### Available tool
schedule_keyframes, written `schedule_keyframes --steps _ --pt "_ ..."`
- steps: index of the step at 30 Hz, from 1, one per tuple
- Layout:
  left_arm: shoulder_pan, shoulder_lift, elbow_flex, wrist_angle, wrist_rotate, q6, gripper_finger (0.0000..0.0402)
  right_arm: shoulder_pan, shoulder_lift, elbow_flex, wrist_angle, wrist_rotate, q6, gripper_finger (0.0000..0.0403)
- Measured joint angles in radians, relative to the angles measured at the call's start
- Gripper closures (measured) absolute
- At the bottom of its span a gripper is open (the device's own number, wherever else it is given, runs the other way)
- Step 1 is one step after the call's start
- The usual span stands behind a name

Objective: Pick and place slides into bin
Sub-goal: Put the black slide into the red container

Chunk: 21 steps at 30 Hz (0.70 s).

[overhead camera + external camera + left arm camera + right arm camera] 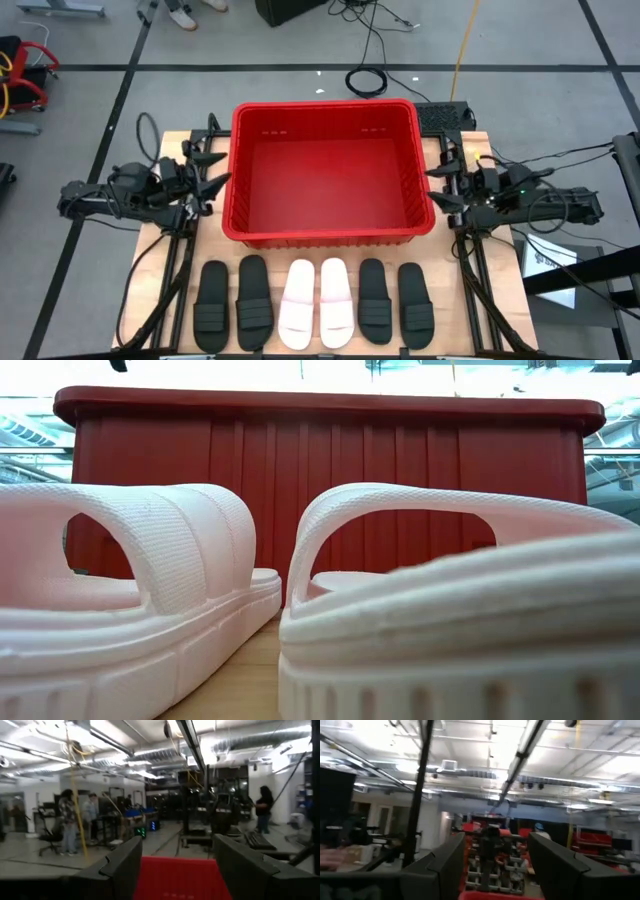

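The red bin stands in the middle of the table, and nothing shows inside it. Six slides lie in a row along the near edge, soles down: two black, two pale pink, two black. The low view shows the pale pair up close before the bin wall. My left gripper is open beside the bin's left wall. My right gripper is open beside its right wall. Both hold nothing.
Dark arm frames and cables run along both table sides. A paper sheet lies at the right edge. People stand in the room beyond in the left wrist view.
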Motion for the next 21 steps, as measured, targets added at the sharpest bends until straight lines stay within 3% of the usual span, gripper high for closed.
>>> schedule_keyframes --steps 7,15,21 --pt "0.0 0.007 0.021 -0.016 0.08 -0.026 0.0151 0.0 0.026 0.005 0.047 -0.144 0.03 0.0195" --pt "0.0 0.005 0.021 -0.012 0.079 -0.025 0.0151 0.001 0.092 0.033 0.052 -0.206 0.063 0.0195" --pt "0.0 0.005 0.021 -0.017 0.079 -0.025 0.0151 0.001 0.16 0.111 -0.064 -0.226 0.061 0.0195"
